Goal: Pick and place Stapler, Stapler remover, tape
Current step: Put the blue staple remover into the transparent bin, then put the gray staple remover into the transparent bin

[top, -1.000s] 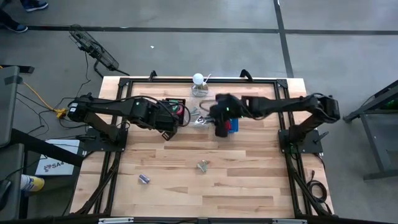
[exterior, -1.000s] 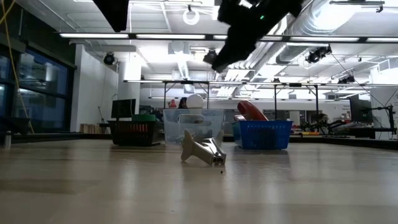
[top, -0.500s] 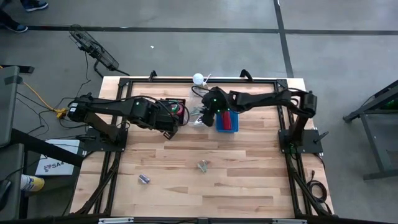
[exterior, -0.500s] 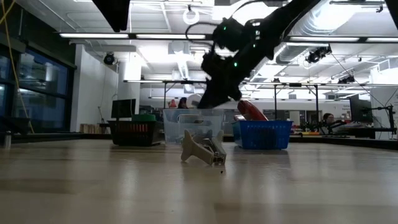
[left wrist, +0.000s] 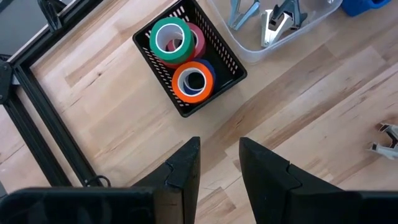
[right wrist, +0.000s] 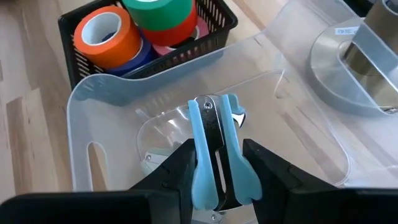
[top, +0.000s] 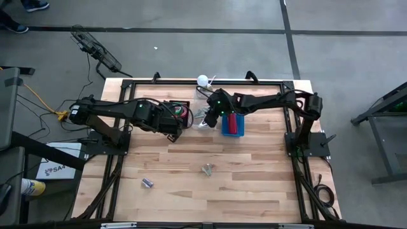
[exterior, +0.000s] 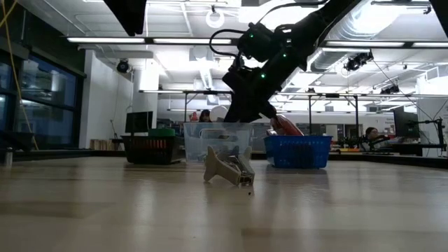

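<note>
My right gripper [right wrist: 217, 158] is shut on a light-blue stapler remover [right wrist: 216, 140] and hangs inside the clear bin [right wrist: 124, 93], seen in the high view as the right gripper [top: 207, 119]. The red stapler [top: 233, 122] lies in the blue tray [top: 224, 131]. Several tape rolls [left wrist: 186, 59] sit in the black basket [left wrist: 231, 62]. My left gripper [left wrist: 219, 163] stands open above bare wood beside that basket. A silver stapler remover [top: 206, 168] lies on the table's middle. My right gripper pinches the stapler remover between its two fingers [right wrist: 181, 163], which press on the outer sides of its blue handles [right wrist: 194, 149]. The fingers slant down from the table's right side and lie along the remover. It sits over the bin's floor; whether it touches the floor I cannot tell.
The clear bin [left wrist: 273, 25] holds more metal removers. A round silver base [right wrist: 354, 68] stands just beyond the bin. A small bluish item [top: 147, 182] lies near the front left. Black frame rails [top: 191, 81] run along the table's edges.
My right gripper has gone from above the blue tray toward the table's left and down into the clear bin, rolling its wrist on the way. It has kept nearly still for the last half second.
</note>
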You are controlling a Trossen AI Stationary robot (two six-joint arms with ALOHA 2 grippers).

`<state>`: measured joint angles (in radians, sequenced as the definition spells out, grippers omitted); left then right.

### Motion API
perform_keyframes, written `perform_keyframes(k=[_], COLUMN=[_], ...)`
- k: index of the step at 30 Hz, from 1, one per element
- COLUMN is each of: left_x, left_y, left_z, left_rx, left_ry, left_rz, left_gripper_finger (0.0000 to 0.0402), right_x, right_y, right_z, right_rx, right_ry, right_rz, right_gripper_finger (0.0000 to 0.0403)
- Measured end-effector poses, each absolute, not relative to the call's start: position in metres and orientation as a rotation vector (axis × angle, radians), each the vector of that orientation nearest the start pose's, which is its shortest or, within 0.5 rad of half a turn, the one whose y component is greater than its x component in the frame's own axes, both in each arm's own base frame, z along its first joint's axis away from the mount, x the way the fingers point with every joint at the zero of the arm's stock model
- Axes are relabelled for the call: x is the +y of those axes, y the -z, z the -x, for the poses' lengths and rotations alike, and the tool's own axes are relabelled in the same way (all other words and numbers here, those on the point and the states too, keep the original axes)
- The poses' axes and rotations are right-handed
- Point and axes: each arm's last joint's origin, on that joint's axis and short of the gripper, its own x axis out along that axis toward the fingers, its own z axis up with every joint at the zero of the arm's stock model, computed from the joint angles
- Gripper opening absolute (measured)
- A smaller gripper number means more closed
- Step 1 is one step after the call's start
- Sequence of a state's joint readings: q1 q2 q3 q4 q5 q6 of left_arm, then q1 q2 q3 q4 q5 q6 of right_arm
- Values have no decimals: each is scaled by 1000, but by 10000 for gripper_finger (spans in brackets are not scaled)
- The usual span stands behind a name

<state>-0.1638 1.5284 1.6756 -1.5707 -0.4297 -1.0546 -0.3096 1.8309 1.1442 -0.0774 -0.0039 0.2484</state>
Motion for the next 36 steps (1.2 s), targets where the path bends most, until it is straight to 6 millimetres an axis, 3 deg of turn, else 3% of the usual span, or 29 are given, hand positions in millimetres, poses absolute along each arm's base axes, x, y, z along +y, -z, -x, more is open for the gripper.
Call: perform_keyframes(k=[8,20,28,36], left_x=[-30,-30,-30,-29], left_y=[-370,-369,-371,-375], left_z=[-255,-255,-253,-248], left_rx=[1075,1096,1096,1093], left_ry=[-872,-846,-834,-805], left_rz=[457,430,423,402], left_gripper_finger=[108,108,108,108], right_x=[-117,-116,-118,-107], right_y=[-183,-188,-225,-258], right_z=[-367,-365,-374,-378], right_rx=[722,721,702,814], right_ry=[382,387,309,264], right_rz=[-363,-398,-379,-438], right_gripper_finger=[111,186,208,209])
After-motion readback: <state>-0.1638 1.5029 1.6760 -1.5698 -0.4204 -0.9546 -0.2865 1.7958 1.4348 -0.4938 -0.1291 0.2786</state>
